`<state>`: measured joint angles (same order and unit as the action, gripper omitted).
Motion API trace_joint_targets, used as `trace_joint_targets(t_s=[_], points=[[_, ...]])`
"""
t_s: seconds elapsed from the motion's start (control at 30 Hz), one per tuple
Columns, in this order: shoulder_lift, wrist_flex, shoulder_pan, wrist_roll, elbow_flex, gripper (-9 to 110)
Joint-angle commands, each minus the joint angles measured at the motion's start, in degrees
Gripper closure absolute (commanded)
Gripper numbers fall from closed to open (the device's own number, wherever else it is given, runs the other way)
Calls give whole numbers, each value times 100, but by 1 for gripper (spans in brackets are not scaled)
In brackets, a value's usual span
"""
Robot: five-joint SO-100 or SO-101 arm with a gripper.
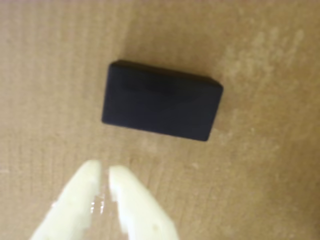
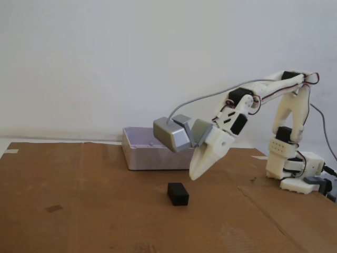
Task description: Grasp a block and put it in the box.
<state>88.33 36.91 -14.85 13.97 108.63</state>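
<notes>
The block [image 1: 161, 100] is a small matte black cuboid lying on brown cardboard, near the middle of the wrist view; in the fixed view the block [image 2: 178, 193] sits in front of the box. My gripper [image 1: 104, 172] comes in from the bottom edge, its two cream fingers nearly together with only a thin slit between them and nothing held. In the fixed view the gripper [image 2: 194, 175] hangs tip-down just above and to the right of the block, not touching it. The box [image 2: 150, 156], a pale grey-lavender tray, stands behind the gripper, partly hidden by the grey camera module.
The cardboard sheet [image 2: 95, 211] covers the table. A small dark flat mark [image 2: 53, 208] lies at its left. The arm's base [image 2: 295, 168] stands at the right edge, and a white wall rises behind.
</notes>
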Motion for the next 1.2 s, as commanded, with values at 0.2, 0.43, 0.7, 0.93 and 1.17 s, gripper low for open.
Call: trace_joint_targets(t_s=[0.2, 0.43, 0.7, 0.93, 1.17], points=[[492, -97, 9, 44, -835, 68], [483, -97, -35, 44, -835, 49], [448, -105, -44, 53, -835, 42], [387, -290, -123, 255, -826, 42], [193, -387, -176, 387, -853, 41]])
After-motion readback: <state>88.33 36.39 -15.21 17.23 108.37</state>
